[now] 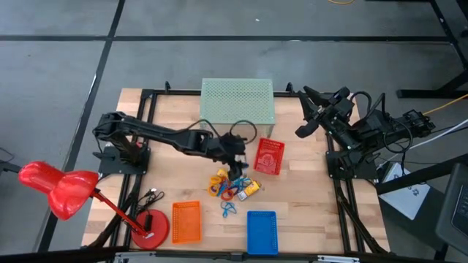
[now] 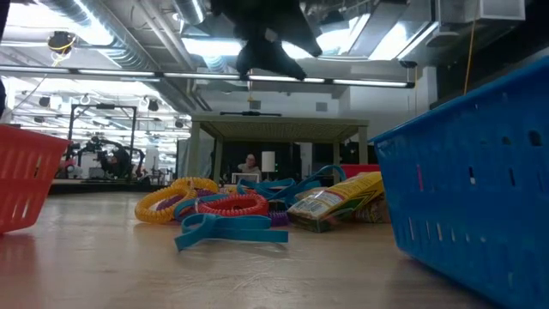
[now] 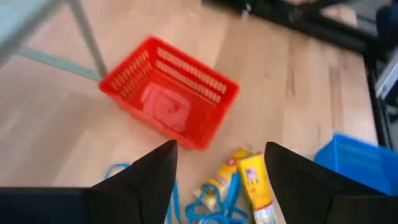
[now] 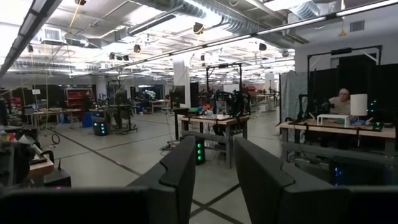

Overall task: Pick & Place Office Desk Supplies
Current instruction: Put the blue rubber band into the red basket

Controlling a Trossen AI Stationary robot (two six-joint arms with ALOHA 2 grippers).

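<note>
Office desk supplies (image 1: 232, 188) lie in a loose heap on the wooden table (image 1: 307, 197), a little toward six o'clock from its centre in the high view: yellow and orange rings (image 2: 176, 200), a red coiled ring (image 2: 233, 205), blue loop-shaped clips (image 2: 230, 227) and small yellow-and-silver packets (image 2: 336, 199), several touching or overlapping. One blue clip (image 1: 229, 209) sits apart from the heap at its six o'clock side. The left gripper (image 1: 237, 166) hangs well above the heap, its arm stretched across from nine o'clock, and its fingers (image 3: 144, 180) stand spread wide with nothing between them; the left wrist view looks past them onto the yellow packets (image 3: 254, 185) and blue clips. A red basket (image 1: 268, 155) rests at about one o'clock from the heap, close by, with something pale lying inside it. An orange basket (image 1: 186, 221) and a blue basket (image 1: 262, 231) sit along the six o'clock edge, and a green mesh box (image 1: 237, 101) stands at twelve o'clock. A big red desk lamp (image 1: 62, 191) occupies the seven o'clock corner. The right gripper (image 1: 318, 109) is raised off the table at two o'clock, its fingers (image 4: 177, 171) set a narrow gap apart and empty, pointing out into the room.
</note>
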